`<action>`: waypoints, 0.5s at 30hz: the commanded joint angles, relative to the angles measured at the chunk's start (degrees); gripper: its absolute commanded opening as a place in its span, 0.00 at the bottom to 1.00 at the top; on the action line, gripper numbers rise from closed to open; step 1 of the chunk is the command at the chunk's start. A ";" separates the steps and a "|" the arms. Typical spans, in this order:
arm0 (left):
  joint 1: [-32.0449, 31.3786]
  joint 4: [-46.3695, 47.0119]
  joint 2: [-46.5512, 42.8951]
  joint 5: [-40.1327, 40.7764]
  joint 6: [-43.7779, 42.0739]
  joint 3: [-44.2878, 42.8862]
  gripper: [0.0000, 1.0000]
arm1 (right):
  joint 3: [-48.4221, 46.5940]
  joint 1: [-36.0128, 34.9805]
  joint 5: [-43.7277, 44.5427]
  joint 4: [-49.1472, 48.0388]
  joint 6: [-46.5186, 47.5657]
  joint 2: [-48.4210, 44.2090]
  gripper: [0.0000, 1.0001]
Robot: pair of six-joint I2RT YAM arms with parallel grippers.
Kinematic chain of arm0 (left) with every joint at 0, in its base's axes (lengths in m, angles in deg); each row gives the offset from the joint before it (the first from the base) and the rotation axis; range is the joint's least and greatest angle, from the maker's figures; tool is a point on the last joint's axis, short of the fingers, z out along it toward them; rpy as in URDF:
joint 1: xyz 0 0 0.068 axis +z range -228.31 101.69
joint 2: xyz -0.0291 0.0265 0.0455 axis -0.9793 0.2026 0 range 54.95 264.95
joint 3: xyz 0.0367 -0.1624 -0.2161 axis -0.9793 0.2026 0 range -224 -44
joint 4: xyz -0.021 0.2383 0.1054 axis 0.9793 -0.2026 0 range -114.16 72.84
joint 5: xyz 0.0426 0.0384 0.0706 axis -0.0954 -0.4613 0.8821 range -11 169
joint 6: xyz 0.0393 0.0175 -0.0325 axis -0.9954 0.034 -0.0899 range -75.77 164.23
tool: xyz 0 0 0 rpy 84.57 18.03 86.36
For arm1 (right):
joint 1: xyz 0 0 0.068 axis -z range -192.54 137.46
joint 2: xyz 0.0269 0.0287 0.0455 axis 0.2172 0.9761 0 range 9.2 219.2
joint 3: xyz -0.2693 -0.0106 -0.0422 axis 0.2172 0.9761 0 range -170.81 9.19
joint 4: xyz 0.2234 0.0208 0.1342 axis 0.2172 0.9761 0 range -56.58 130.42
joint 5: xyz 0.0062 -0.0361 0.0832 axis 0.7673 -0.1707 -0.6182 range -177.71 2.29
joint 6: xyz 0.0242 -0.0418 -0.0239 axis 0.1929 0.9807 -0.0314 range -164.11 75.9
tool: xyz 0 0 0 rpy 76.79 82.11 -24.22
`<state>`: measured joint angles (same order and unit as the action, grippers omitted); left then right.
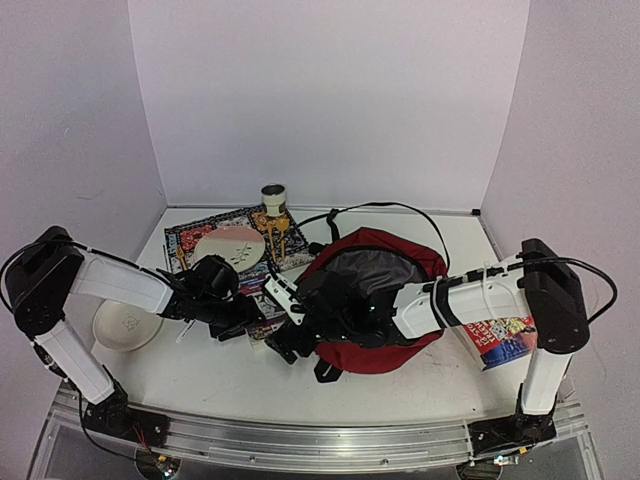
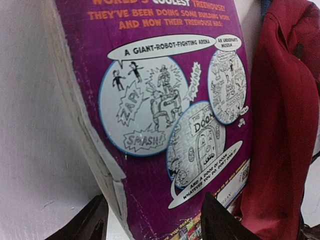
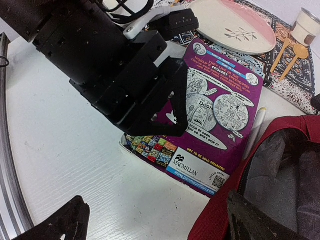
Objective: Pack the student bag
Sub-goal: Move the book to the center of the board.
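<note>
The student bag (image 1: 385, 300) is a dark-red backpack lying open at the table's middle, with its grey lining showing. It also shows in the left wrist view (image 2: 285, 125) and the right wrist view (image 3: 225, 215). A purple paperback book (image 3: 220, 115) lies on the table just left of the bag, back cover up (image 2: 165, 100). My left gripper (image 1: 243, 318) is open over the book (image 2: 150, 217); one finger (image 2: 85, 225) is beside the page edge and the other rests over the cover. My right gripper (image 3: 157, 225) is open low over the table, with one finger (image 3: 260, 220) at the bag's rim.
A patterned placemat (image 1: 190, 240) at the back left carries a pale plate (image 1: 228, 246), a cup (image 1: 273, 197) and wooden cutlery (image 3: 287, 52). A white bowl (image 1: 125, 325) sits at the left. A printed booklet (image 1: 500, 338) lies right of the bag. A white pen (image 3: 256, 127) lies between book and bag.
</note>
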<state>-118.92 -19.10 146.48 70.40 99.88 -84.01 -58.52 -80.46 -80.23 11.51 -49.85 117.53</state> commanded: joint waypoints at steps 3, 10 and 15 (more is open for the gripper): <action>-2.60 -11.58 4.34 9.17 -2.06 0.32 0.59 | 0.13 -0.31 1.30 -0.48 -1.98 -1.54 0.96; -2.89 -16.26 0.73 12.83 -1.34 6.14 0.52 | -1.79 -0.33 -0.97 -0.38 -6.71 0.10 0.95; -2.98 -17.06 -4.94 11.12 0.10 11.00 0.52 | -3.24 -0.31 -3.92 -0.40 -11.89 1.31 0.95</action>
<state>-122.04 -21.59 142.67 80.03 98.90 -79.70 -58.74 -80.46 -81.53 11.53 -56.15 117.73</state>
